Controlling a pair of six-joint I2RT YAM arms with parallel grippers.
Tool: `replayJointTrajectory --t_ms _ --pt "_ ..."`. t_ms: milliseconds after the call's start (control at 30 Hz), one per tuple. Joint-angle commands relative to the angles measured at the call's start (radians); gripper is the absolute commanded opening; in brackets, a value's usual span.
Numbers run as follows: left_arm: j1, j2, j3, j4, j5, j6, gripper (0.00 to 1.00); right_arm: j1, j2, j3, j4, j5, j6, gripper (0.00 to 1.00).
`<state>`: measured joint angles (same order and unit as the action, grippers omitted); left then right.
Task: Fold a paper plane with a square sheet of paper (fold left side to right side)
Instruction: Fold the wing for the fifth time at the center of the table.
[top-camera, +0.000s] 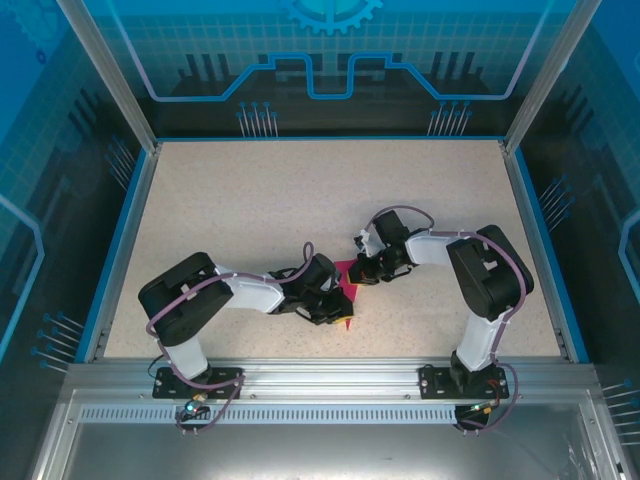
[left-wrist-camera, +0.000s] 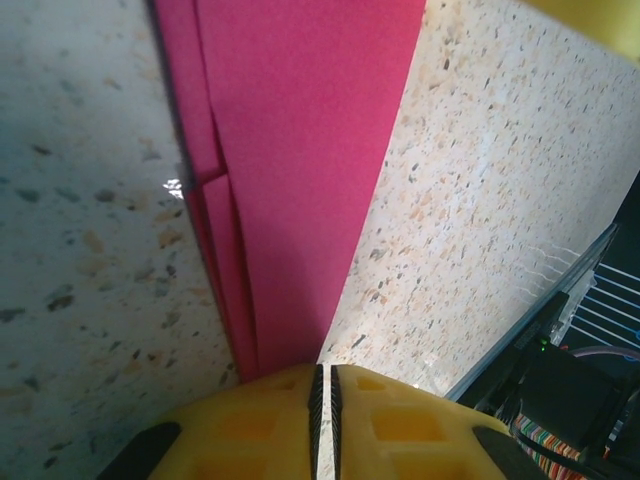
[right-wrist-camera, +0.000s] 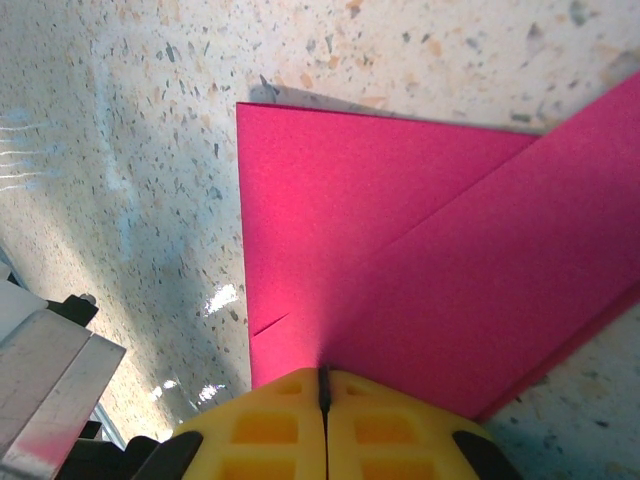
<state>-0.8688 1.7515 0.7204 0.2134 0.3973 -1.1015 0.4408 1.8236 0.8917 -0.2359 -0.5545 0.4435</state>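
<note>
At opposite ends of the magenta paper sheet (top-camera: 346, 288), which lies flat on the surface (top-camera: 250, 200), the left tool (left-wrist-camera: 322, 376) and right tool (right-wrist-camera: 323, 378) each sit at an edge. Several layered creases are done; judging by its shape, the dart is unfinished.

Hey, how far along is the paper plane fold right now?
Done: the paper is already creased into layered flaps, narrowing to a point in the left wrist view. In hand: the left tool is slightly open and the right tool shut, tips down at the paper on the table, probably pressing a crease. Left: it lies flat with a wide flap spread, so further folds likely remain.
</note>
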Motion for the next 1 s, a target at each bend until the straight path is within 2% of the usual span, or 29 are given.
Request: replayJointTrajectory --t_ms 0,300,600,967 --pt "-0.019 -0.001 -0.039 -0.092 0.015 -0.023 0.13 0.016 0.061 -0.019 -0.060 0.140 -0.022 0.06" --pt "-0.021 -0.065 -0.064 -0.082 -0.007 -0.018 0.11 0.016 0.064 -0.018 -0.064 0.140 -0.023 0.06" --pt "-0.021 -0.196 0.019 -0.186 -0.066 0.077 0.17 0.016 0.066 -0.018 -0.066 0.138 -0.022 0.06" --pt "-0.026 -0.043 0.077 -0.092 0.056 0.068 0.21 0.017 0.074 0.010 -0.067 0.133 -0.024 0.06"
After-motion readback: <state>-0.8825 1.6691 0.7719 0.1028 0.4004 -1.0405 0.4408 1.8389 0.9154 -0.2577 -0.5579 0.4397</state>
